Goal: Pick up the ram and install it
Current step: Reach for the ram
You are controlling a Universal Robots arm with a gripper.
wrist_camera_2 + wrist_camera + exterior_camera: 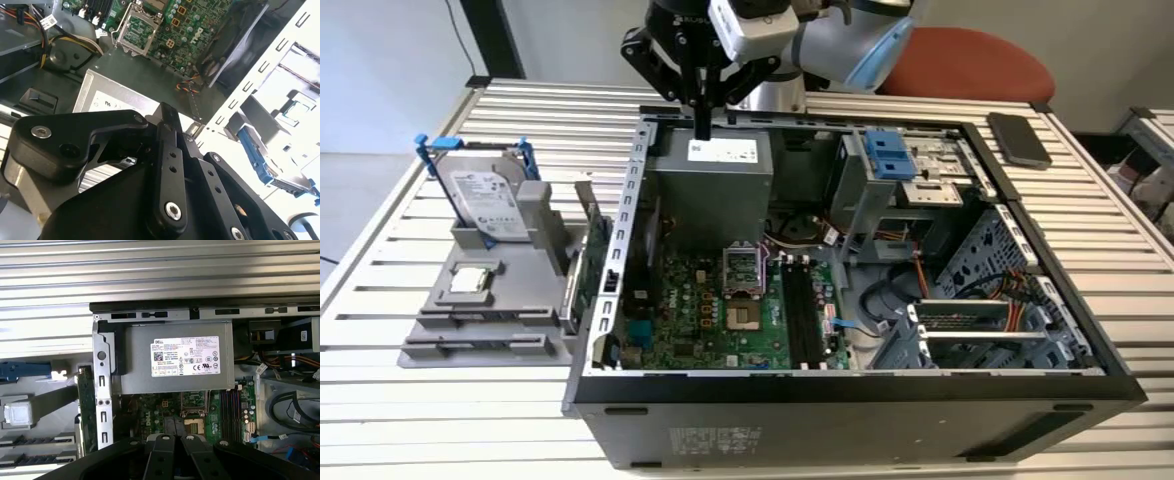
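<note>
Slatted metal table [454,420] carries an open PC case [854,395], lying on its side w/ the inside facing up. The arm [854,40] reaches in from the far side of the case. Inside the case, the grey PSU [720,185] sits at the far end, and the green mobo [707,310] is nearer, w/ black memory slots [807,310] towards the exterior view's right.

Gripper [703,128] hangs over the PSU, pointing down. Its fingers [167,150] are pressed together, and nothing shows between them in both wrist views. I cannot tell if the tip touches the PSU.

On the exterior view's left, just beside the case, stands a grey holder [420,355]. An HDD [491,200] in a blue frame is upright at its far end. A green card [596,265] stands on edge between holder and case.

The ram [478,320] sits in a low slot of the holder, at its near end, well apart from the gripper. In the first wrist view it [30,441] shows as a slim dark stick. A square chip [470,280] rests between HDD and ram.
</note>
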